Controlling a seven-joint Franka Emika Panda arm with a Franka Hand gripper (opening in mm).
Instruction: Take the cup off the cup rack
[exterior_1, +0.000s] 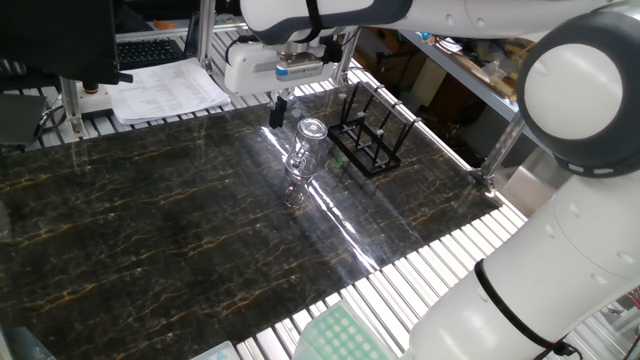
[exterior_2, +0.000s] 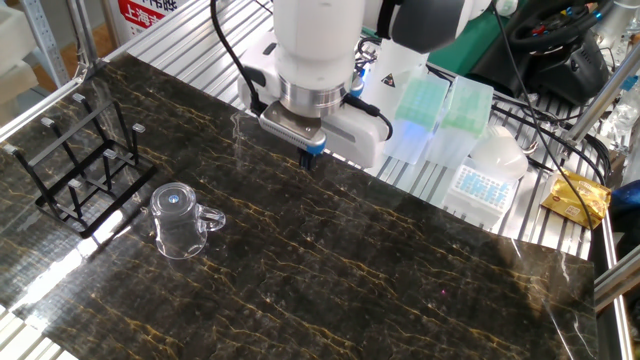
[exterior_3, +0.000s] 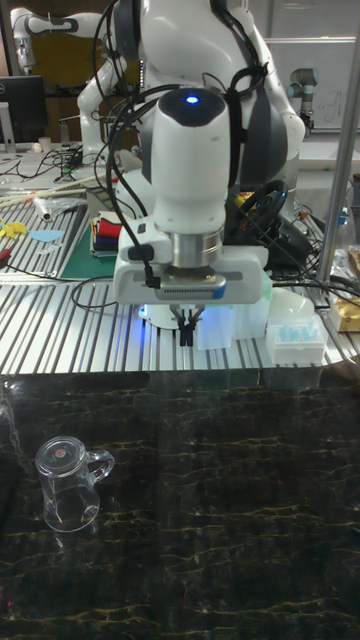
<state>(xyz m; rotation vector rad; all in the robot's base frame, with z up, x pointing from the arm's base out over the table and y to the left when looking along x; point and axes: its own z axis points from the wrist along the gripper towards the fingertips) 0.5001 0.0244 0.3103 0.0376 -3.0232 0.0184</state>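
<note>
So the rack (exterior_2: 85, 165) sits at the far left in the other fixed view, nothing hanging on its prongs. Just to its right, between the rack and the gripper (exterior_2: 309, 155), the cup (exterior_2: 177, 219) stands upside down on the table (exterior_2: 420, 270), handle pointing toward the gripper's side. It isn't touching the rack as far as I can tell.

The gripper hangs up above the table's far edge, well apart from the cup and off to its right, fingers pinched narrow with nothing between them.

Judging by that, the cup looks already off the rack and let go of, so the job seems pretty much done. I'd guess all that's left is for the arm to pull clear without swinging low over the cup.
</note>
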